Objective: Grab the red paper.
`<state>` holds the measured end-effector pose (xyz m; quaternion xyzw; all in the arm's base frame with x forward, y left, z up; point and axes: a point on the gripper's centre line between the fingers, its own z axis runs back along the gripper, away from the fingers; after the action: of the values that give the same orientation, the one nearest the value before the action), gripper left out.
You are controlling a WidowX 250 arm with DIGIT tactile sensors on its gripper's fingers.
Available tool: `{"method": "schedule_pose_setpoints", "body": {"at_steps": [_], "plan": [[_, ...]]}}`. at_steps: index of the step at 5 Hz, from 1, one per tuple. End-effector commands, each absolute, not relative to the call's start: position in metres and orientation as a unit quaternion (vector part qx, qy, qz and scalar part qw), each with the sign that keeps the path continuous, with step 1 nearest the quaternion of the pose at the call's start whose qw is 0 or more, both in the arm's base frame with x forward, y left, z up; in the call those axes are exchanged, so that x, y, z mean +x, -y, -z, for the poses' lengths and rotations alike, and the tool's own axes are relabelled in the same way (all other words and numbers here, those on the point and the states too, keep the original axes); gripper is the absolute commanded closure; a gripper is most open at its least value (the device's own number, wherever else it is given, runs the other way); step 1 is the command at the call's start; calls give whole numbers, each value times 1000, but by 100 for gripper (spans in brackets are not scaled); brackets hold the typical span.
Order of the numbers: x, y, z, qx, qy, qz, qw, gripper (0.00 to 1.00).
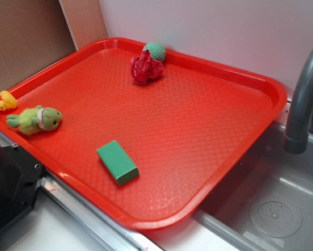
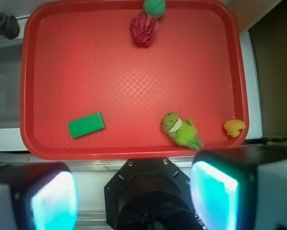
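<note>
The red paper (image 1: 145,68) is a dark crimson crumpled wad at the far edge of the bright red tray (image 1: 208,125), touching the green knitted ball (image 1: 155,50) behind it. In the wrist view the paper (image 2: 143,28) lies at the top, with the ball (image 2: 154,6) just above it. My gripper (image 2: 133,199) is open and empty, its two cyan pads wide apart at the bottom of the wrist view, high above the tray's near edge and far from the paper. The gripper does not show in the exterior view.
On the tray (image 2: 47,57) lie a green block (image 1: 117,162) (image 2: 86,124), a green plush frog (image 1: 36,119) (image 2: 180,130) and a small yellow duck (image 1: 7,101) (image 2: 234,127). A grey faucet (image 1: 302,99) and a sink basin (image 1: 276,209) stand to the right. A black robot base (image 2: 150,196) sits below the gripper.
</note>
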<state>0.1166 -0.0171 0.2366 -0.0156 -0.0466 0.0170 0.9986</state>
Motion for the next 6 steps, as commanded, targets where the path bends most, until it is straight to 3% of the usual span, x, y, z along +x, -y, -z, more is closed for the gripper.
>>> {"method": "schedule_pose_setpoints", "body": {"at_steps": [1,2,3,4,5,6], "plan": [[117,17,-237,-16,47,-17,999,0],[167,17,-207,-24,79,15,996,0],[218,25,-180,-12,120,24,992,0],[257,25,-139,1,113,38,993,0],[286,16,-106,40,112,41,992,0],[306,8,-76,64,97,30,993,0]]}}
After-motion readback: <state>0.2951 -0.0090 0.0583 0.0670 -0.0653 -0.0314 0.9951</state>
